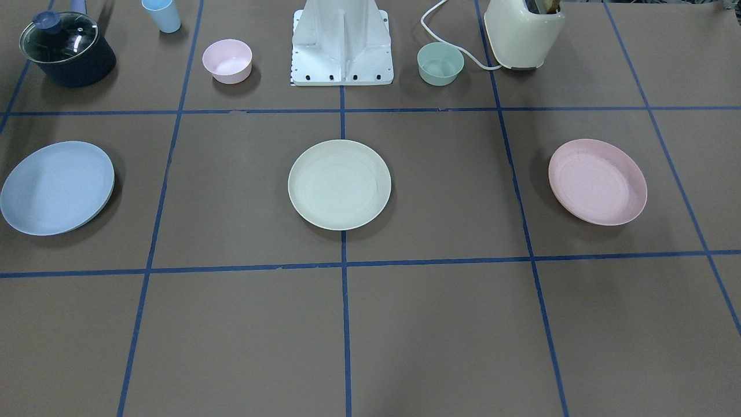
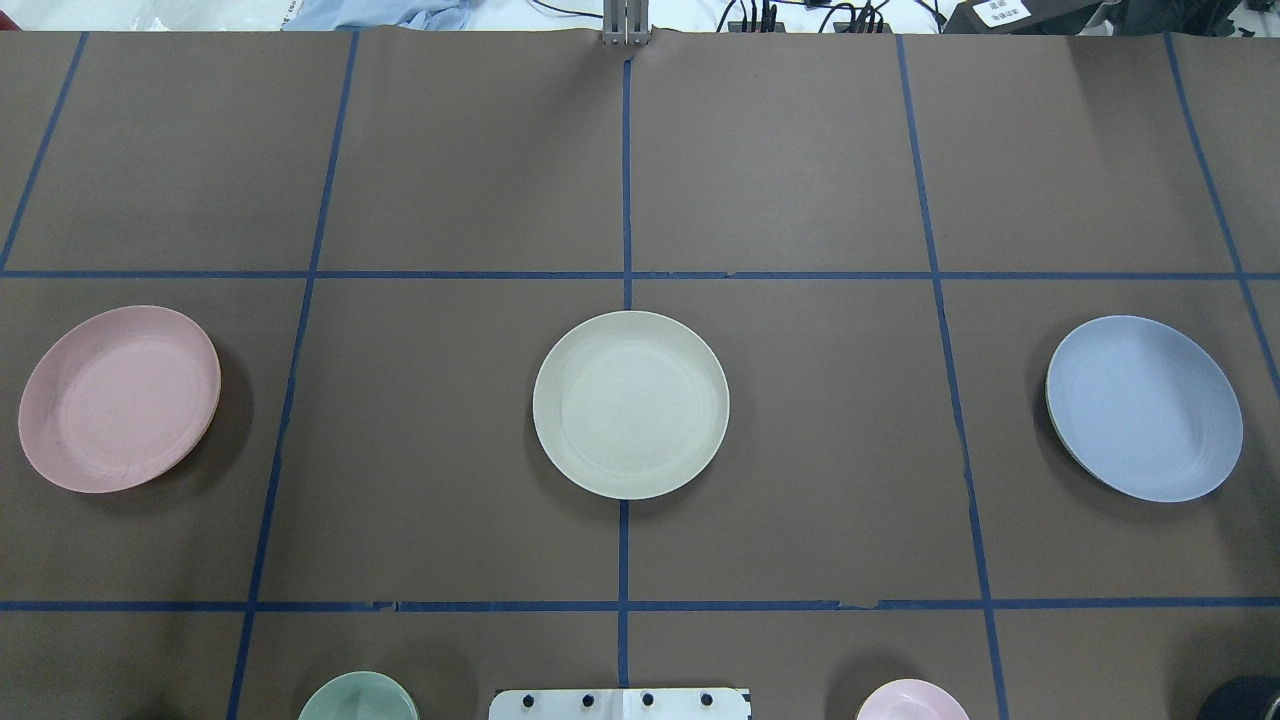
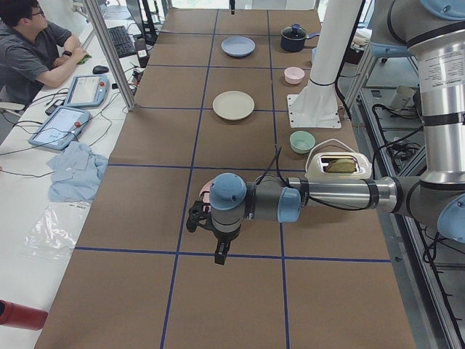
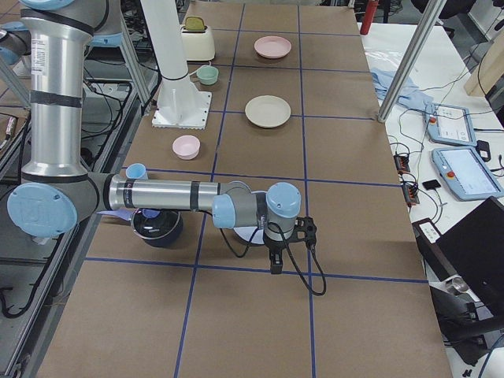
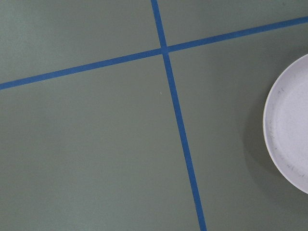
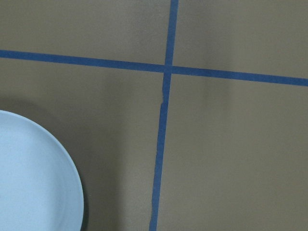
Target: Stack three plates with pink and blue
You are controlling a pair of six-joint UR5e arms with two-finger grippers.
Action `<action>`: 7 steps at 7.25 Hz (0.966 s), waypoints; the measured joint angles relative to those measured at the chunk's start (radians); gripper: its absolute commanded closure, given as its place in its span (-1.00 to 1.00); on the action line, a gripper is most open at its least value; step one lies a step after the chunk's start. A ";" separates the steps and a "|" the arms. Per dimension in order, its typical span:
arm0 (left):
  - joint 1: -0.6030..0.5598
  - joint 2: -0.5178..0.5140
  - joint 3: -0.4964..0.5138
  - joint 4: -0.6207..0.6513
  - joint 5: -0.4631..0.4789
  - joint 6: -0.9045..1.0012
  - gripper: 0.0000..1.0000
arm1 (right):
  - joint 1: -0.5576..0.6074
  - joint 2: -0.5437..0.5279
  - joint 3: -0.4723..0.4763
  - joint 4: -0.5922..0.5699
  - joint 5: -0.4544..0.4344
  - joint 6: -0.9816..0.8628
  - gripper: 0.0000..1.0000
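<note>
Three plates lie apart in one row on the brown table. The cream-white plate (image 2: pixel 630 418) is in the middle. The pale pink plate (image 2: pixel 118 397) is on the robot's left, and its edge shows in the left wrist view (image 5: pixel 288 139). The pale blue plate (image 2: pixel 1144 407) is on the robot's right, and its edge shows in the right wrist view (image 6: pixel 33 178). My left gripper (image 3: pixel 220 254) hangs above the table beside the pink plate. My right gripper (image 4: pixel 275 264) hangs beside the blue plate. Both show only in the side views, so I cannot tell whether they are open or shut.
Along the robot's edge stand a small pink bowl (image 1: pixel 227 61), a mint-green bowl (image 1: pixel 440 63), a cream toaster (image 1: pixel 523 32), a dark lidded pot (image 1: pixel 66 49) and a blue cup (image 1: pixel 162 14), around the white base (image 1: pixel 341 46). An operator (image 3: pixel 33 51) sits by the table.
</note>
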 measured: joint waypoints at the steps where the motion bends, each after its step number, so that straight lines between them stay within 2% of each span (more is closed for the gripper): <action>1: 0.000 0.000 -0.003 -0.004 0.000 0.000 -1.00 | 0.000 0.000 0.003 0.000 0.000 0.000 -1.00; 4: 0.000 0.005 -0.004 -0.103 0.000 0.001 -1.00 | 0.000 0.011 0.052 0.000 0.001 0.000 -1.00; 6: 0.000 -0.001 0.005 -0.260 0.001 -0.007 -1.00 | -0.010 0.054 0.105 0.022 0.004 0.009 -1.00; 7: 0.000 -0.018 0.010 -0.380 0.002 -0.010 -1.00 | -0.013 0.072 0.116 0.076 0.002 0.014 -1.00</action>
